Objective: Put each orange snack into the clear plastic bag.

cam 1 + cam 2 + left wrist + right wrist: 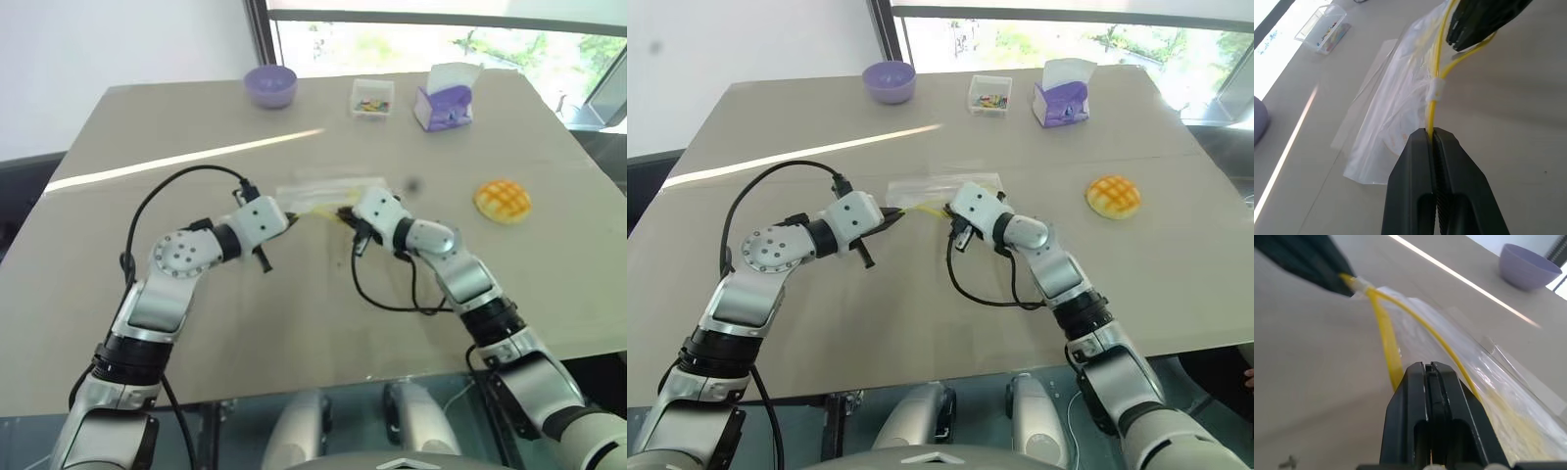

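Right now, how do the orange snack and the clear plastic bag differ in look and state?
The orange snack is a domed, opaque yellow-orange bun with a grid top; the clear plastic bag is flat and see-through with a yellow seal strip. The snack lies free on the robot's right, touched by nothing; the bag is pinched at its yellow edge by the left gripper only. Both rest on the table.

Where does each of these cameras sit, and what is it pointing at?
Two eye views: on the head, looking down over both arms at the table.
Left wrist view: along the left gripper, shut on the clear plastic bag.
Right wrist view: along the right gripper, shut between the bag's yellow strips.
All share the bag.
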Available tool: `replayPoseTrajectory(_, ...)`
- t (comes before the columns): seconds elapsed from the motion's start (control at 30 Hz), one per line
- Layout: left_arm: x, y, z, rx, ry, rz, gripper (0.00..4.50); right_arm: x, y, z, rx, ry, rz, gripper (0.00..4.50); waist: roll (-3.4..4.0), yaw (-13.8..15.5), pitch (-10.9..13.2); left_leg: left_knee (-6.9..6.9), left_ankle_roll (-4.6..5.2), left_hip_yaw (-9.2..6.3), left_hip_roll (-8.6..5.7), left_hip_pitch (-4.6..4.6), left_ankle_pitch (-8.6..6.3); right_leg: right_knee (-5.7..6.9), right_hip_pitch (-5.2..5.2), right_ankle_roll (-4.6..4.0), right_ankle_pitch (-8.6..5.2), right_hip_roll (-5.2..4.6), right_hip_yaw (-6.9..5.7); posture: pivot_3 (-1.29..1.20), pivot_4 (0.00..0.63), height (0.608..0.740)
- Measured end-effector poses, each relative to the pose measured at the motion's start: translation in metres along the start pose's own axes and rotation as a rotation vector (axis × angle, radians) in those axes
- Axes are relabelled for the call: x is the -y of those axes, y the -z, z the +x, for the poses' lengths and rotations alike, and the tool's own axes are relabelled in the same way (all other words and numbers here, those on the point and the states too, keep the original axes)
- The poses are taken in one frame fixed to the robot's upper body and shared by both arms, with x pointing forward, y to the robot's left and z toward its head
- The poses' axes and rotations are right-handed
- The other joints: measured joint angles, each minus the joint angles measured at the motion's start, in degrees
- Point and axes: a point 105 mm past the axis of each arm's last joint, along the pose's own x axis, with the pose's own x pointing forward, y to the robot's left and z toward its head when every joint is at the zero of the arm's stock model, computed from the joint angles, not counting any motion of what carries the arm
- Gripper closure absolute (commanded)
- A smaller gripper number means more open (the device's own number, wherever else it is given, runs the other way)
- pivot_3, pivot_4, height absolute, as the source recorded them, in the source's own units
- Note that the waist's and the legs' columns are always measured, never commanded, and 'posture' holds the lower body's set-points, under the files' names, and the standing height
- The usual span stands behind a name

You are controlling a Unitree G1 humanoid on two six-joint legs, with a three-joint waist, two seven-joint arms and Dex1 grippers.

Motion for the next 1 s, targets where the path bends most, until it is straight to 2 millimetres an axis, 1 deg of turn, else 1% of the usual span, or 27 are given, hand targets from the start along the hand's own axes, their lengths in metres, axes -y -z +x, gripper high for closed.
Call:
replayPoseTrajectory(0.07,0.002,-0.001,0.001,0.008,0.009,0.005,4.5,0.002,-0.001,0.004,0.017,0.042,0.123,4.39,0.0,0.0,0.0,0.0,0.01,0.0,0.0,0.01,-0.01,0.05,-0.01,0.0,0.0,0.0,0.01,0.0,0.15,0.74)
replayPoseTrajectory(0.13,0.002,-0.002,0.001,0.014,0.013,0.01,4.5,0.002,0.002,0.007,0.017,0.062,0.253,4.39,0.0,0.0,0.0,0.01,0.07,0.0,0.0,0.02,-0.04,0.1,-0.02,0.0,0.0,-0.01,0.03,0.0,0.15,0.74)
replayPoseTrajectory(0.17,0.003,-0.003,0.001,0.017,0.014,0.012,4.5,0.002,0.003,0.008,0.015,0.066,0.284,4.39,0.0,0.0,0.0,0.02,0.08,0.0,-0.01,0.02,-0.04,0.12,-0.03,-0.01,0.0,-0.01,0.03,0.0,0.15,0.74)
replayPoseTrajectory(0.23,0.005,-0.004,0.002,0.024,0.026,0.019,4.5,0.002,0.005,0.009,0.013,0.075,0.404,4.39,0.0,-0.01,0.0,0.02,0.08,0.01,-0.01,0.03,-0.05,0.16,-0.05,-0.01,0.0,-0.01,0.05,0.0,0.15,0.74)
replayPoseTrajectory(0.3,0.008,-0.005,0.004,0.027,0.036,0.021,4.5,0.006,0.003,0.009,0.02,0.087,0.455,4.39,0.0,-0.03,0.0,0.03,0.08,0.01,-0.02,0.03,-0.04,0.22,-0.07,-0.01,0.0,-0.01,0.06,0.0,0.15,0.74)
replayPoseTrajectory(0.37,0.01,-0.006,0.005,0.032,0.045,0.022,4.5,0.012,0.0,0.01,0.026,0.119,0.44,4.39,0.0,-0.07,0.0,0.03,0.07,0.01,-0.04,0.05,-0.04,0.25,-0.07,-0.01,0.0,-0.01,0.06,0.0,0.15,0.74)
replayPoseTrajectory(0.43,0.012,-0.006,0.007,0.036,0.051,0.02,4.5,0.015,0.003,0.011,0.009,0.157,0.33,4.39,0.01,-0.23,0.0,0.03,0.07,0.01,-0.12,0.07,-0.04,0.28,-0.07,-0.01,0.0,-0.01,0.06,0.0,0.15,0.74)
replayPoseTrajectory(0.5,0.013,-0.007,0.008,0.041,0.052,0.01,4.5,0.015,0.012,0.013,-0.048,0.183,0.101,4.39,0.01,-0.58,0.0,0.03,0.05,0.02,-0.17,0.08,-0.03,0.3,-0.08,-0.01,-0.01,-0.02,0.07,0.0,0.15,0.74)
replayPoseTrajectory(0.6,0.015,-0.009,0.01,0.055,0.056,-0.004,4.5,0.011,0.03,0.014,-0.127,0.174,-0.297,4.39,0.0,-1.1,0.0,0.06,-0.17,0.04,-0.21,0.08,0.1,0.31,-0.08,-0.01,-0.01,-0.03,0.09,0.0,0.15,0.74)
replayPoseTrajectory(0.7,0.015,-0.011,0.012,0.058,0.056,-0.011,4.5,0.01,0.041,0.013,-0.155,0.153,-0.461,4.39,0.0,-1.45,0.0,0.05,-0.19,0.05,-0.17,0.09,0.12,0.33,-0.1,-0.01,-0.01,0.0,0.13,0.0,0.15,0.74)
replayPoseTrajectory(0.73,0.014,-0.011,0.012,0.058,0.054,-0.013,4.5,0.011,0.044,0.012,-0.164,0.15,-0.508,3.87,0.0,-1.51,0.0,0.05,-0.19,0.04,-0.15,0.11,0.12,0.34,-0.1,-0.01,-0.01,0.02,0.13,0.0,0.15,0.74)
replayPoseTrajectory(0.77,0.013,-0.012,0.012,0.058,0.054,-0.013,4.5,0.013,0.046,0.012,-0.17,0.151,-0.535,3.6,0.0,-1.51,0.0,0.05,-0.19,0.04,-0.15,0.11,0.11,0.35,-0.1,-0.01,-0.01,0.02,0.13,0.0,0.15,0.74)
replayPoseTrajectory(0.8,0.013,-0.012,0.012,0.057,0.053,-0.013,4.5,0.017,0.048,0.011,-0.18,0.158,-0.57,3.18,0.0,-1.48,0.0,0.05,-0.18,0.04,-0.14,0.12,0.11,0.35,-0.1,-0.01,-0.01,0.02,0.14,0.0,0.15,0.74)
replayPoseTrajectory(0.87,0.013,-0.011,0.012,0.055,0.054,-0.015,4.5,0.025,0.045,0.011,-0.183,0.174,-0.622,2.23,-0.01,-1.44,-0.01,0.05,-0.17,0.04,-0.13,0.12,0.11,0.36,-0.09,-0.01,0.0,0.0,0.15,0.0,0.15,0.74)
replayPoseTrajectory(1.0,0.013,-0.01,0.012,0.05,0.054,-0.02,4.5,0.032,0.039,0.011,-0.168,0.197,-0.67,0.33,-0.04,-1.43,-0.03,0.05,-0.02,0.04,-0.11,0.14,0.02,0.36,-0.08,-0.01,0.0,0.0,0.16,0.0,0.15,0.74)
